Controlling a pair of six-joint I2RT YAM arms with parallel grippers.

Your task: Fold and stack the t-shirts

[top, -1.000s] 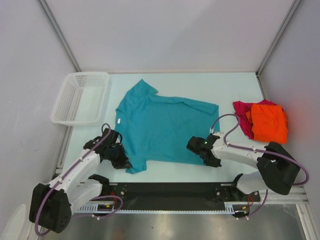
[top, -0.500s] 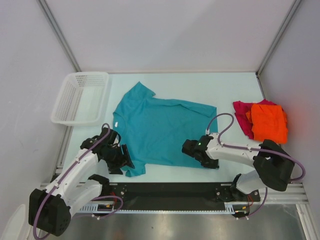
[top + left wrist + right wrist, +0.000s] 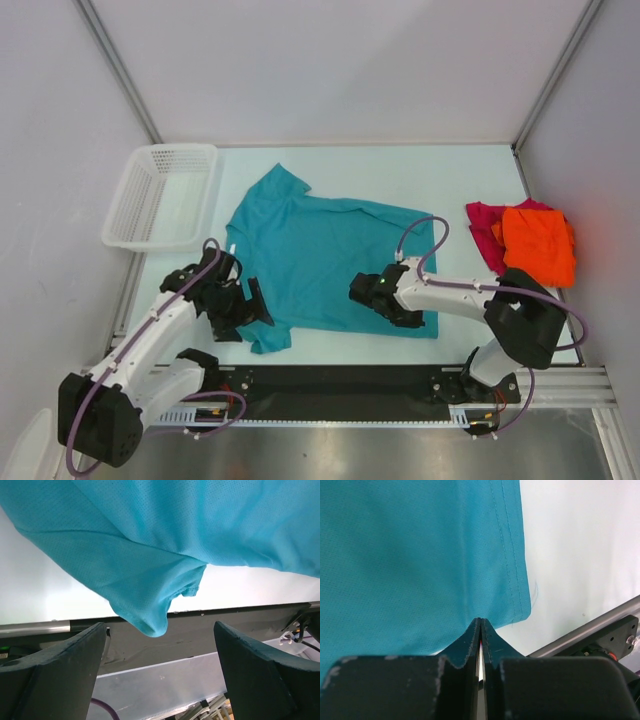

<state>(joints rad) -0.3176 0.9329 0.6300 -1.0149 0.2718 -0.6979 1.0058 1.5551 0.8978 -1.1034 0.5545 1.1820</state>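
Pale, smooth bench (image 3: 455,175) runs between plain grey walls, with a white plastic mesh basket (image 3: 160,195) at its far left. Spread across the middle lies the teal shirt (image 3: 320,255), a fine pin-holed knit. It is mostly flat, with a double-stitched hem at the near right and a rumpled, drooping sleeve at the near left. At the far right the orange shirt (image 3: 538,245) sits in a folded block on top of the crumpled magenta shirt (image 3: 482,228), well apart from the teal one.

The left hand (image 3: 258,305) hangs just beside the near-left sleeve. Its dark, wedge-shaped fingers (image 3: 55,670) are spread wide with nothing between them. The right hand (image 3: 368,292) rests at the teal shirt's near hem, its fingers drawn together to a thin slit. Whether any cloth is caught there cannot be told.

A second ago the left hand was closed at that sleeve; it has since let go. The right hand has slid leftward along the hem, and the shirt's near-right corner now lies flatter and nearer the bench's front edge.
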